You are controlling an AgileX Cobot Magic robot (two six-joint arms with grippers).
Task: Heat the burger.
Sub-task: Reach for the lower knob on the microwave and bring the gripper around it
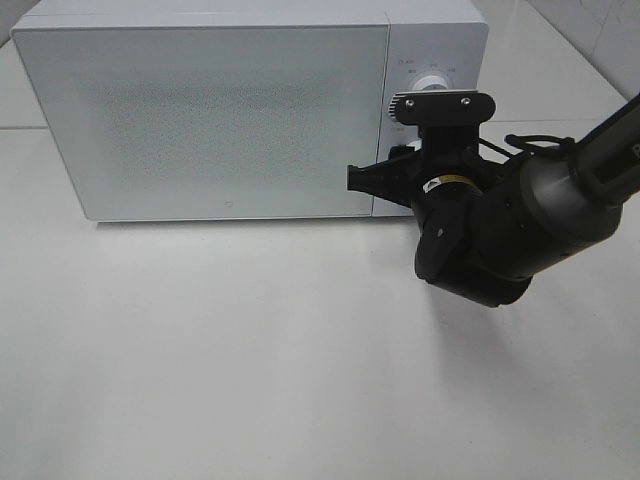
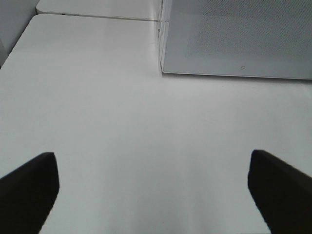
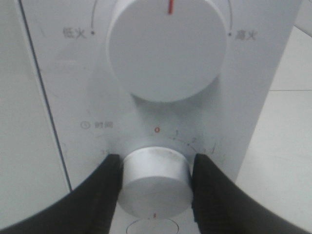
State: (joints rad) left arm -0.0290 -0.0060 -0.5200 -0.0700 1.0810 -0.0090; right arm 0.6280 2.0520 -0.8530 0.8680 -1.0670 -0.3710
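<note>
The burger is out of view. The white microwave (image 1: 220, 110) stands at the back of the table with its door closed. My right gripper (image 3: 155, 170) is at the microwave's control panel, its two black fingers (image 3: 100, 195) pressed against either side of the lower white timer knob (image 3: 155, 185). In the high view the right gripper (image 1: 400, 165) reaches the panel just below the upper knob (image 1: 433, 82). My left gripper (image 2: 153, 195) hangs open above bare table, well short of the microwave (image 2: 234, 39), with nothing between its fingers.
The upper power knob (image 3: 168, 48) carries a red mark pointing up. The right arm (image 1: 500, 240) crosses the table's right side in front of the panel. White table (image 1: 250, 360) stretches in front of the microwave.
</note>
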